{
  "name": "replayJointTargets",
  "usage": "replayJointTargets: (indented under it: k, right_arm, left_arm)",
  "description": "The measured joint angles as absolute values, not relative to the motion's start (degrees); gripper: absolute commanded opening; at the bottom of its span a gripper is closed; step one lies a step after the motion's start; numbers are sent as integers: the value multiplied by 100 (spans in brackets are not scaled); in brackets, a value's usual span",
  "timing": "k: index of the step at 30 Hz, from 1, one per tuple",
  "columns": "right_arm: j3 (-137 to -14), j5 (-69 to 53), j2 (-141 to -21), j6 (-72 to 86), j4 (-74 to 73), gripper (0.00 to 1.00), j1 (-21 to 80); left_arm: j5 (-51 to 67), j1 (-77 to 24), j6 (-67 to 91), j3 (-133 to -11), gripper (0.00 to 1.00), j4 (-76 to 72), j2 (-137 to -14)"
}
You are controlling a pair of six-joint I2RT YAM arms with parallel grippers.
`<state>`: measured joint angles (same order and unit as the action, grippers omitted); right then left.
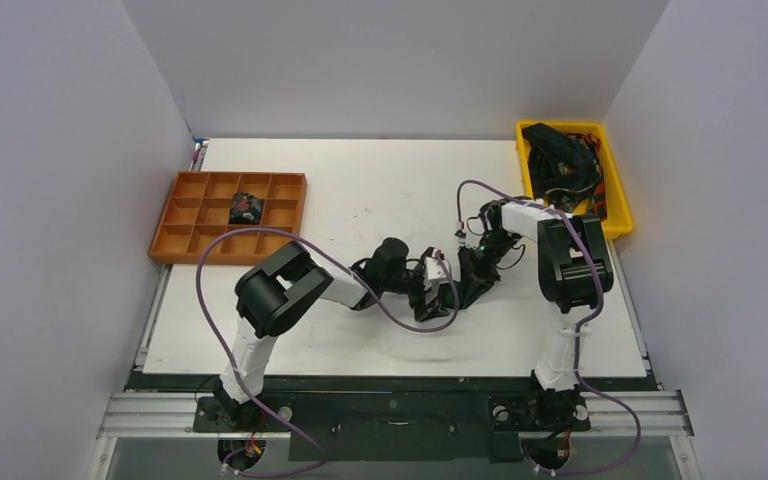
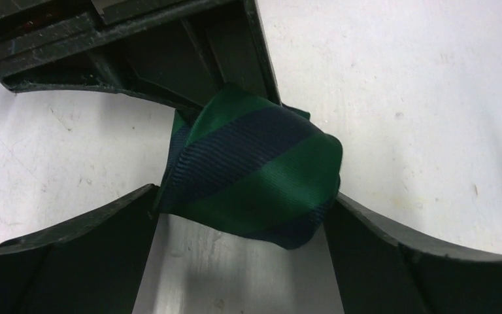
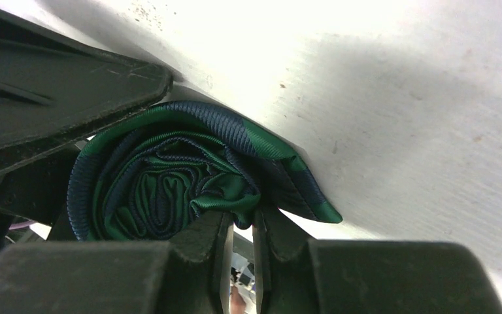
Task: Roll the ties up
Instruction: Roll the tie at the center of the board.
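Observation:
A green and navy striped tie (image 2: 255, 170) is wound into a tight roll (image 3: 163, 183) at the middle of the table. My left gripper (image 2: 245, 195) is open, its jaws wide on either side of the roll, each fingertip at or just off the cloth. Coming from the opposite side, my right gripper (image 3: 242, 222) is shut on a fold at the roll's edge. The top view shows both grippers (image 1: 430, 290) (image 1: 465, 272) meeting there and hiding the roll. Another rolled tie (image 1: 246, 208) sits in a compartment of the orange tray (image 1: 175, 215). Loose dark ties (image 1: 558, 155) fill the yellow bin (image 1: 615, 215).
The orange tray stands at the back left and the yellow bin at the back right, against the white walls. Purple cables (image 1: 210, 300) loop over the table beside each arm.

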<state>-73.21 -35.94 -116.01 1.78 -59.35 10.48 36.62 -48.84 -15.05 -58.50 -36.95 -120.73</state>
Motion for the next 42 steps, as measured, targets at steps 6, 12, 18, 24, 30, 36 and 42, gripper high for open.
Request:
replayJointTargets:
  k: [6, 12, 18, 24, 30, 36, 42]
  right_arm:
    - [-7592, -3518, -11773, -211, -6195, 0, 1253]
    - [-7791, -3745, -12062, -388, -6519, 0, 1656]
    - [-7889, -3966, -12263, -445, -6737, 0, 1693]
    - [-7891, -3986, -12263, -475, -6740, 8, 1682]
    - [-7732, -3997, -12049, -454, -6632, 39, 1422]
    - [-7126, -4136, -11203, -346, -5734, 71, 607]
    - [-6812, -4615, -10980, 143, -5013, 75, 436]
  left_arm:
    - [3527, -4908, -1680, -5358, 97, -3507, -11559]
    - [3291, -4950, -1809, -5153, 98, -3509, -11273]
    - [3404, -4995, -1955, -5408, 56, -2978, -11312]
    - [3671, -5057, -2064, -5586, 18, -2571, -11419]
    - [3885, -4923, -1824, -5697, 5, -2582, -11548]
    - [4097, -4589, -1476, -5911, 4, -2770, -11810]
    - [4158, -4519, -1400, -5913, 4, -2849, -11850]
